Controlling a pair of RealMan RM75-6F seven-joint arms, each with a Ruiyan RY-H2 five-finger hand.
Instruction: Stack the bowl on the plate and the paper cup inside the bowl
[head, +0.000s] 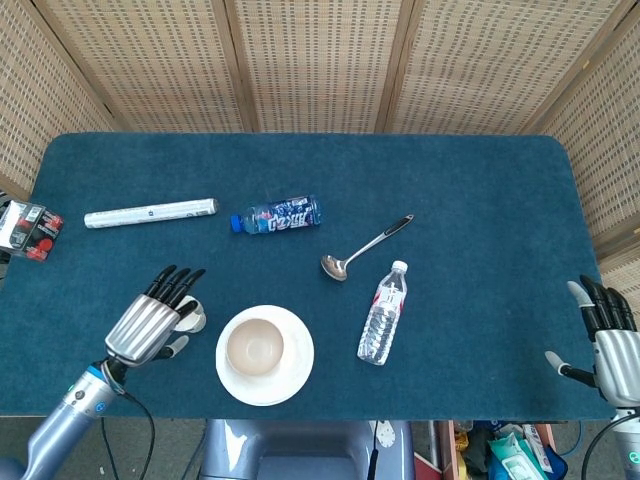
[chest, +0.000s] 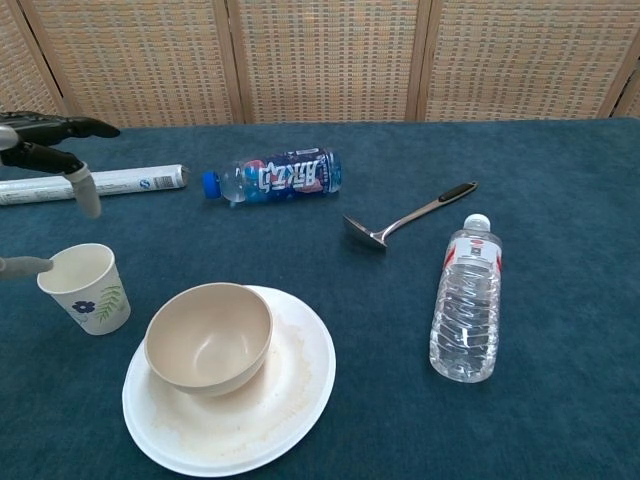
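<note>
Wicker screens back a blue counter (head: 480, 180). The left hand (head: 148, 322), fingers spread and empty, hovers over the cup (chest: 85, 288) near the front-left edge. Beside it the bowl (chest: 208, 336) already sits on the plate (chest: 290, 400); the cup remains. Only a narrow gap lies between them.

Counter (chest: 560, 180): dark teal cloth, matt, short napped pile.
Bowl (chest: 208, 337): beige, smooth, dull sheen.
Plate (chest: 290, 395): white, matt, faintly stained.
Paper cup (chest: 85, 288): white paper, printed flower.
Ladle (chest: 405, 217): polished metal bowl, black handle.
Water bottle (chest: 464, 300): clear ribbed plastic, white cap.
Drink bottle (chest: 272, 177): clear plastic, glossy blue label.
Roll (chest: 95, 184): white, glossy wrap.
Left hand (head: 150, 320): brushed silver metal back, black fingers (head: 172, 283).
Screen (chest: 320, 60): woven cane panels, wood frames.
</note>
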